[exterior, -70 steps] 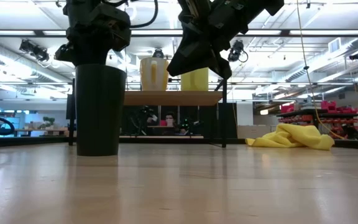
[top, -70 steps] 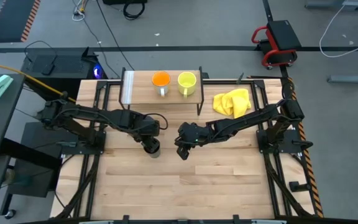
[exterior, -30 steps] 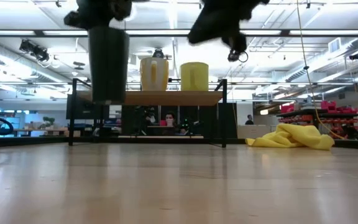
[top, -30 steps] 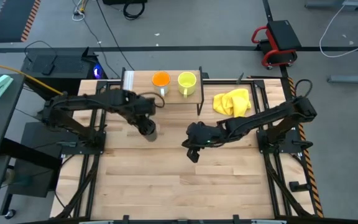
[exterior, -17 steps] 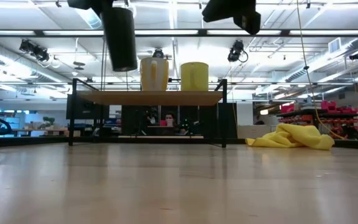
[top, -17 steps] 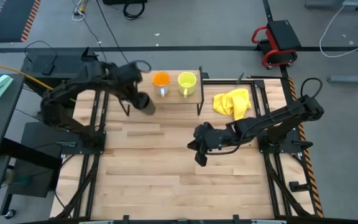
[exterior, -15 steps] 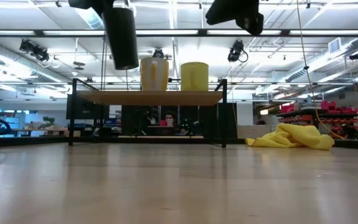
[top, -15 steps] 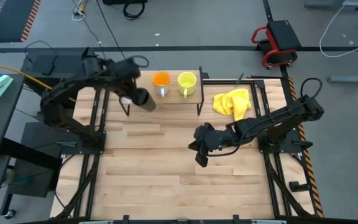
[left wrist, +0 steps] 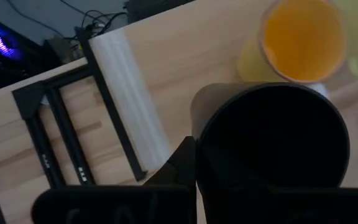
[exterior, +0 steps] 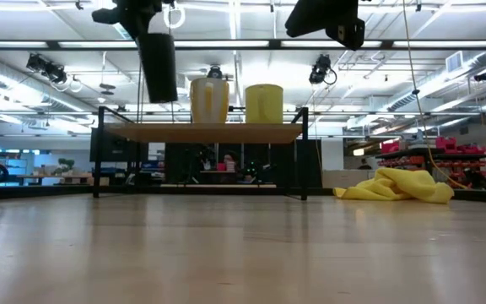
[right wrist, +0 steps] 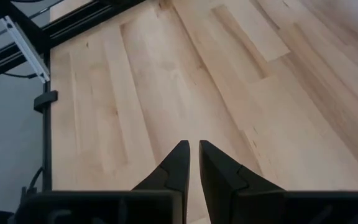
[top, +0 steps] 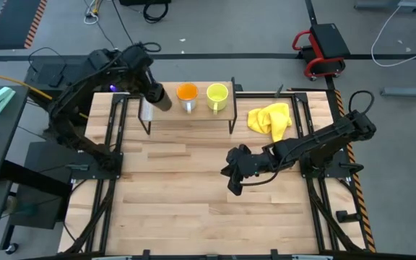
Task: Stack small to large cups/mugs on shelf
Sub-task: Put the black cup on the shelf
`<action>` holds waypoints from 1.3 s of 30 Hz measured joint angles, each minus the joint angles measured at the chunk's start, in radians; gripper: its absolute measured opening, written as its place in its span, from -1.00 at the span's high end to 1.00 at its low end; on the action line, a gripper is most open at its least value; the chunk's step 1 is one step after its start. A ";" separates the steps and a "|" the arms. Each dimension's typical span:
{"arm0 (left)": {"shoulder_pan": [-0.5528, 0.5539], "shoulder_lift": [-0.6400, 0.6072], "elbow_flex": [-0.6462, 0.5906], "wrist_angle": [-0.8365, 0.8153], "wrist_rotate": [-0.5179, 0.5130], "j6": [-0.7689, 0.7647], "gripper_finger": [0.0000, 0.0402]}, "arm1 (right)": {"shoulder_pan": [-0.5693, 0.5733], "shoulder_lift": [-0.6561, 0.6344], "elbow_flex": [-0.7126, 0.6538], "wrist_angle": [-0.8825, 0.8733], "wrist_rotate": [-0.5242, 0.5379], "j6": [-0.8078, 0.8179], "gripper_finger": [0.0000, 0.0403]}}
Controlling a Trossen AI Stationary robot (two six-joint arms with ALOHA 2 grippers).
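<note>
The black cup [top: 159, 98] [exterior: 159, 66] hangs over the left end of the shelf [top: 208, 113] [exterior: 226, 133], with my left gripper [top: 150, 88] shut on it. The orange-inside mug [top: 187, 94] [left wrist: 303, 37] and the yellow-green mug [top: 217, 94] [exterior: 264, 103] stand side by side on their bases on the shelf top. Over the middle of the table, right of centre, my right gripper [top: 232, 184] [right wrist: 192, 152] is slightly open, with nothing between its fingers. My left gripper holds the black cup by its wall at the rim [left wrist: 199, 146]. One finger [left wrist: 178, 167] lies on the outside of the wall; the other is lost in the dark inside. The fingers come from above, slanting down. The cup hangs mouth up, slightly tilted, clear of the shelf top.
A crumpled yellow cloth [top: 269, 118] [exterior: 395, 186] lies on the table right of the shelf. The shelf's left part, beside the orange-inside mug, is bare. Black frame rails [top: 114, 137] run along both table sides.
My left gripper has carried the black cup up and toward the table's far edge and left, from in front of the shelf to above its left end; the cup has stayed mouth up, a little tipped. My right gripper has drifted slightly toward the near right.
</note>
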 joint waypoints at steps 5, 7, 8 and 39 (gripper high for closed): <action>0.061 0.038 0.000 0.000 0.029 0.061 0.96 | 0.000 0.000 0.000 0.000 0.032 0.004 0.78; 0.077 0.058 -0.001 0.000 0.033 0.086 0.96 | 0.000 0.000 0.000 0.000 0.037 0.013 0.78; 0.083 0.066 -0.001 0.000 0.036 0.096 0.96 | 0.000 0.000 0.000 0.000 0.040 0.020 0.78; 0.181 0.134 -0.001 0.000 0.080 0.190 0.96 | 0.000 0.001 0.000 0.001 0.075 0.052 0.78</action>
